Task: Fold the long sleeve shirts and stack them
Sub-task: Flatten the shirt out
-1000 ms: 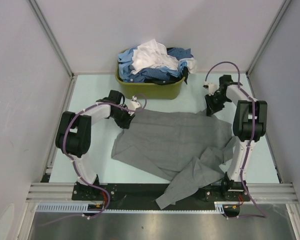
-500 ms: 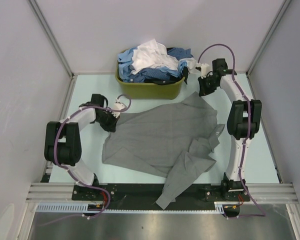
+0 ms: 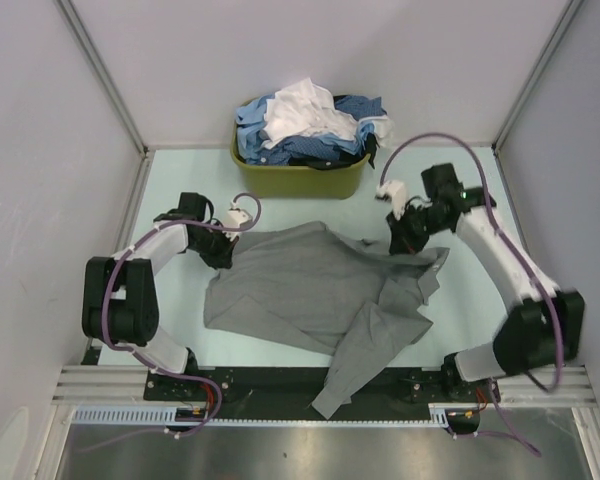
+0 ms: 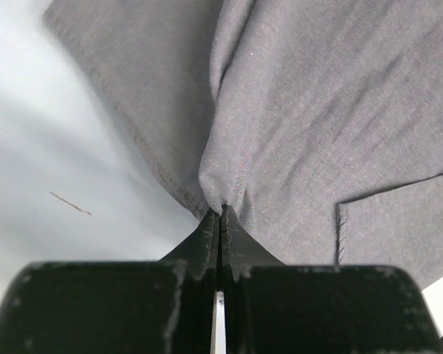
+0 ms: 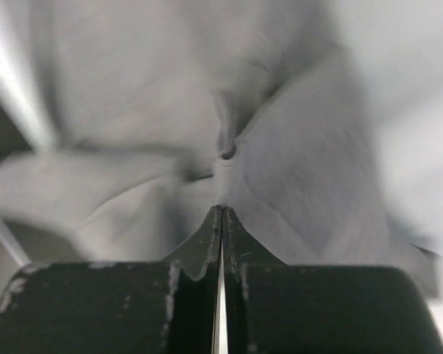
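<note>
A plain mid-grey long sleeve shirt (image 3: 310, 290) lies rumpled in the middle of the table, one sleeve trailing over the near edge. My left gripper (image 3: 223, 250) is shut on the shirt's left edge; the left wrist view shows the cloth (image 4: 303, 110) pinched at the fingertips (image 4: 210, 225). My right gripper (image 3: 398, 240) is shut on the shirt's far right part; the right wrist view shows blurred grey cloth (image 5: 280, 162) bunched at the closed tips. Other shirts, blue, dark blue and white (image 3: 305, 125), are heaped in the basket.
An olive-green plastic basket (image 3: 300, 180) stands at the far middle of the pale table (image 3: 180, 320). Grey walls close in left, right and behind. A metal rail (image 3: 100, 380) runs along the near edge.
My right gripper has swung from the far right corner toward the middle and nearer, folding the shirt's far right part inward. My left gripper has shifted slightly left, still holding the cloth.
</note>
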`<state>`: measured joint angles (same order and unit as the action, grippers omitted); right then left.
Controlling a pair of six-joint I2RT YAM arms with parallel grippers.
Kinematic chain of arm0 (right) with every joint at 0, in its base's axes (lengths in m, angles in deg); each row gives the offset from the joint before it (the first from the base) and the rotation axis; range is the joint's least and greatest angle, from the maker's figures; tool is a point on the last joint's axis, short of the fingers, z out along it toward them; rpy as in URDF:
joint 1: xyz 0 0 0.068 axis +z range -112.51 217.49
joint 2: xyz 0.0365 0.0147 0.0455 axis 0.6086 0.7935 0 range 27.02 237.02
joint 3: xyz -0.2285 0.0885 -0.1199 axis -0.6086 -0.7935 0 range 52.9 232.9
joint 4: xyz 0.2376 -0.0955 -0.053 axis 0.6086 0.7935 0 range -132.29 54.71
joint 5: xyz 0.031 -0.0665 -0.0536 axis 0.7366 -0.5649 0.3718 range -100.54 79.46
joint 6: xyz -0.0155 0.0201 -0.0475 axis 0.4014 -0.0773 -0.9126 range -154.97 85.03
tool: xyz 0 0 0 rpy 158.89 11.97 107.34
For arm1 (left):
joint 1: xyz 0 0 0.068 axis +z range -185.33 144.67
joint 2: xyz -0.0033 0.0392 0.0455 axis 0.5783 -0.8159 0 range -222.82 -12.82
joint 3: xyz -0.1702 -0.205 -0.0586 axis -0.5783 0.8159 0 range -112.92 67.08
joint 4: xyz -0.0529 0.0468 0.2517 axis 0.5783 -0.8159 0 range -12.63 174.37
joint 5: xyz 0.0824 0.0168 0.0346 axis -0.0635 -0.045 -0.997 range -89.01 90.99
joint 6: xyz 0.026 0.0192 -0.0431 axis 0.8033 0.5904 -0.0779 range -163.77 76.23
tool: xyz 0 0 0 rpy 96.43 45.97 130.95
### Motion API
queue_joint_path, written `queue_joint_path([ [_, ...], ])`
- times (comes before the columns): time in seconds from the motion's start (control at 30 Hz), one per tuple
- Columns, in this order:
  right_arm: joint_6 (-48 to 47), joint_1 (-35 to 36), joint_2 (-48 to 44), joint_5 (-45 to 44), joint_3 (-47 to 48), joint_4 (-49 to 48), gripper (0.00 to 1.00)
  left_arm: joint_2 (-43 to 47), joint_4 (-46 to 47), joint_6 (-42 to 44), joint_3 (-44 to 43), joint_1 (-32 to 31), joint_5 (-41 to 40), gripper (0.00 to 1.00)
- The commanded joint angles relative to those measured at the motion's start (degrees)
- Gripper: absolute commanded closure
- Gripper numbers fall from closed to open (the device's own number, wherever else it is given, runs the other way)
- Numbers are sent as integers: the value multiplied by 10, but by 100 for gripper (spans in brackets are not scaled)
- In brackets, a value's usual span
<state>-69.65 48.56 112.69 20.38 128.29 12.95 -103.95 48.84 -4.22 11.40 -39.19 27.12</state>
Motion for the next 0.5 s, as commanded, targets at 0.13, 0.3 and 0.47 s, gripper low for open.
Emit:
queue_joint_path([
  [0.13, -39, 211, -238, -63, -139, 82, 35, 30, -9, 13, 15, 0, 25, 98],
  [0.3, -12, 38, -106, 32, -52, 55, 22, 27, -12, 10, 8, 0, 26, 96],
  [0.47, 87, -46, 48, 5, 12, 1, 25, 26, -16, 7, -1, 0, 23, 96],
])
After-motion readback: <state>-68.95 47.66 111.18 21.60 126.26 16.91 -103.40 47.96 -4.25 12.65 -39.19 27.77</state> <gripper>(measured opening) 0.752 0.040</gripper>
